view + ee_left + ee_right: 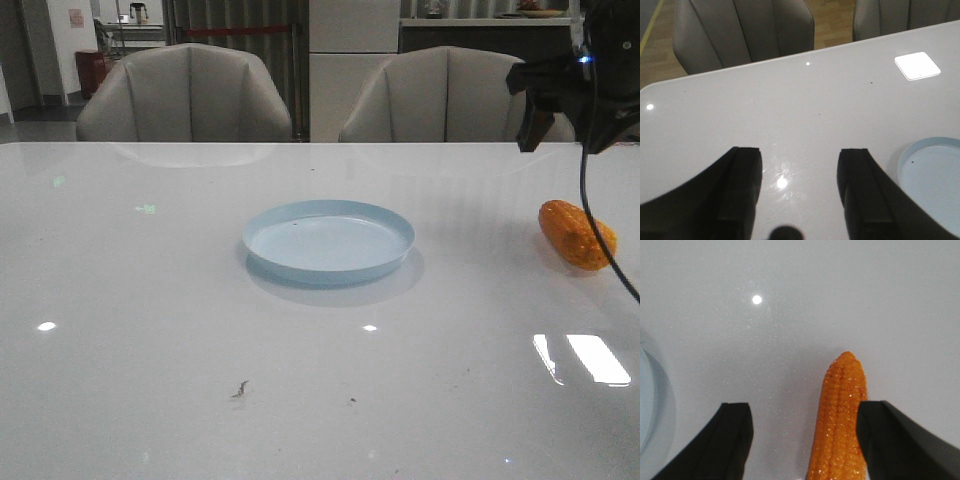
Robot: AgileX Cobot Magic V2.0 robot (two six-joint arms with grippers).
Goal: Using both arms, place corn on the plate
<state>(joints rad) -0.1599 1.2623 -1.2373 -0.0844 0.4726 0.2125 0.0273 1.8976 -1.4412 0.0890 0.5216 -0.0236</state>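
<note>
**Orange corn on table, both grippers spread and empty**

Front view. Orange corn [577, 234] lies on the glossy white table [150, 330], directly below the right gripper [545, 105], which hangs in the air above it without contact. A dark cable [590, 190] trails down from the right arm and crosses in front of the cob. The pale blue plate [328, 240] sits on the table well apart from the corn, toward the left arm's side of that gripper, and holds nothing. Two grey chairs [185, 95] stand behind the far table edge. The left gripper is not visible in this view.

Left wrist view. The left gripper [800, 187] has its two black fingers [742, 190] set wide apart, with only bare table surface between them. The plate [932, 175] lies just outside one finger, partly cut off by the frame edge. Chairs [742, 30] stand beyond the table edge, ahead of the fingertips.

Right wrist view. The right gripper [805, 437] has its fingers [727, 440] spread. The corn [840, 415] lies lengthwise below them, toward one finger, its rounded tip extending ahead of the fingertips. There is no contact with that finger. A sliver of the plate [652, 405] rim shows outside the other finger.
</note>
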